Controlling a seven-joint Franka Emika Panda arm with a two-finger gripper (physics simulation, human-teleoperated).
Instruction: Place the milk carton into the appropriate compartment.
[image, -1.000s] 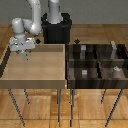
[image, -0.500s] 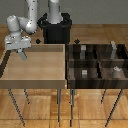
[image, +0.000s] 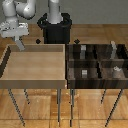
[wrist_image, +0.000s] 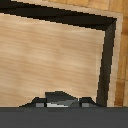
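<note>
My gripper (image: 19, 42) hangs over the far corner of the light wooden tray (image: 35, 83), on the exterior view's left. A small pale grey-white piece with a peaked top, the milk carton (wrist_image: 57, 98), sits between my dark fingers (wrist_image: 38, 102) in the wrist view. The gripper is shut on it and holds it above the tray floor. In the exterior view the carton (image: 21, 45) is only a slim pale sliver below the hand. The dark compartment tray (image: 98, 61) stands on the exterior view's right, well apart from the gripper.
The dark tray's compartments hold a squat grey cube (image: 85, 73), a whitish rounded lump (image: 116, 70) and two small grey upright pieces (image: 83, 50) (image: 114, 47) at the back. The robot's black base (image: 56, 27) stands behind the trays.
The gripper has risen and shifted slightly toward the exterior view's left, with the carton in it, over the light tray's far corner.
</note>
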